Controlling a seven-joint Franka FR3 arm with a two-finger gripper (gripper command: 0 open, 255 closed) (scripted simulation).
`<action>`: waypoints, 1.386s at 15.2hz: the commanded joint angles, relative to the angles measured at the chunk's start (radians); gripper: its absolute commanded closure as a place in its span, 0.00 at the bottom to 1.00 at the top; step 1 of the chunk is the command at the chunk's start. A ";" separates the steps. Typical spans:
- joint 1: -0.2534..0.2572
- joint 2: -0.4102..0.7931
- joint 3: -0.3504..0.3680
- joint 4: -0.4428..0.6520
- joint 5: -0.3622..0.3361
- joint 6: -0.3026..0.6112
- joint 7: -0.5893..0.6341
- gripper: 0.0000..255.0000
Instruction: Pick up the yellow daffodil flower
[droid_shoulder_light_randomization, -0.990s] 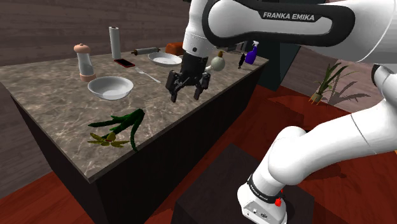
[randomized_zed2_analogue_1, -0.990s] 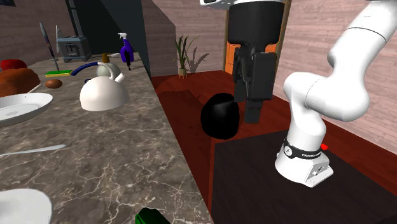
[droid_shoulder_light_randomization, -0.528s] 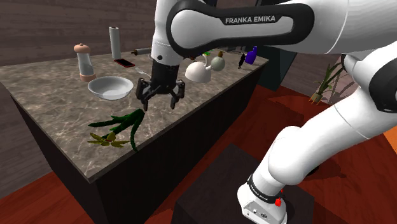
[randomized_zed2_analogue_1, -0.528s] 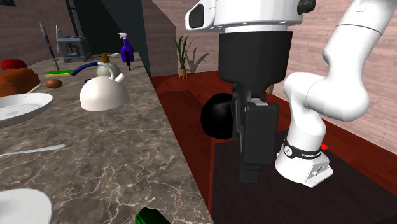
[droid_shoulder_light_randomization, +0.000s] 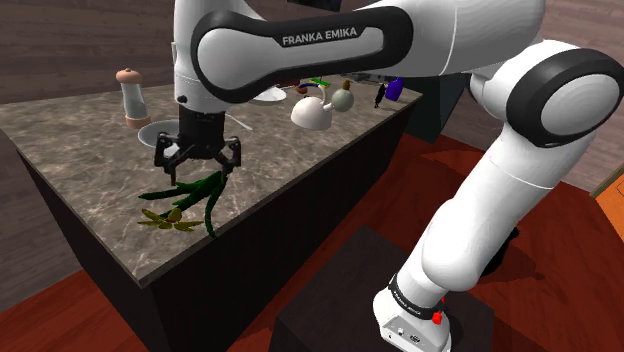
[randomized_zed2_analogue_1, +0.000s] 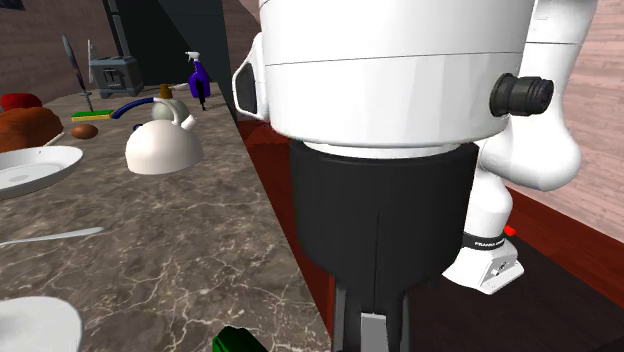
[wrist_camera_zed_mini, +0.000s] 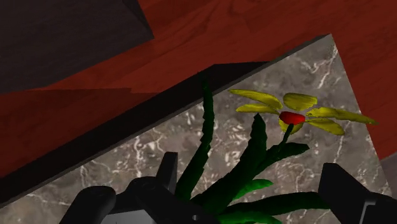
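Note:
The daffodil (droid_shoulder_light_randomization: 180, 206) lies flat on the marble counter (droid_shoulder_light_randomization: 90, 150) near its front corner, green leaves pointing back and yellow petals toward the edge. In the wrist view its yellow petals with a red centre (wrist_camera_zed_mini: 294, 112) lie beyond the fingers, and the green leaves (wrist_camera_zed_mini: 245, 168) run back between them. My black gripper (droid_shoulder_light_randomization: 196, 163) hangs open just above the leafy end, fingers apart and touching nothing. In the second exterior view the hand's black body (randomized_zed2_analogue_1: 380, 245) is close up, with a bit of green leaf (randomized_zed2_analogue_1: 238, 342) at the bottom edge.
A white bowl (droid_shoulder_light_randomization: 158, 133) sits just behind the gripper, a pepper mill (droid_shoulder_light_randomization: 130, 96) further back. A white kettle (droid_shoulder_light_randomization: 312, 110), (randomized_zed2_analogue_1: 163, 146), a plate (randomized_zed2_analogue_1: 35, 168), a fork (randomized_zed2_analogue_1: 50, 237) and a purple spray bottle (randomized_zed2_analogue_1: 197, 78) stand on the counter. The counter edge runs close beside the flower.
The arm has swung toward the shoulder view's left and lowered, carrying the open gripper from mid-counter to just above the daffodil's leaves. The flower has not moved.

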 joint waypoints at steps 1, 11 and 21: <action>0.009 0.050 0.013 0.032 -0.020 0.016 0.042 0.00; 0.013 0.078 0.015 -0.042 -0.030 0.114 0.042 1.00; 0.012 0.072 0.014 -0.034 -0.027 0.101 0.041 1.00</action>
